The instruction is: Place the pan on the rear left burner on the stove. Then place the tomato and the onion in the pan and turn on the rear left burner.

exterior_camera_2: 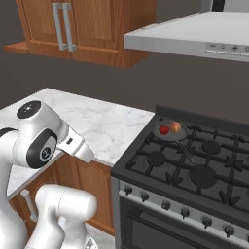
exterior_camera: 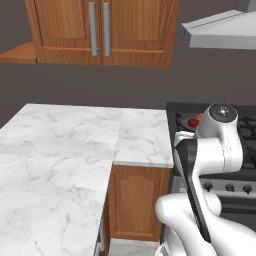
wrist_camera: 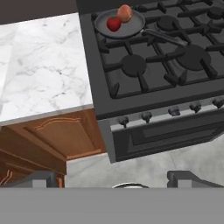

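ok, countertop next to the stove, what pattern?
White marble with grey veining on the countertop; left base view shows it best.

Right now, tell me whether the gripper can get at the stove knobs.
Probably yes: the gripper is open, holding nothing, and nothing stands between it and the knobs on the stove front.

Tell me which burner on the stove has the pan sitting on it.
The rear left burner, the one next to the marble counter. The pan on it holds the tomato and onion; the other burners are bare.
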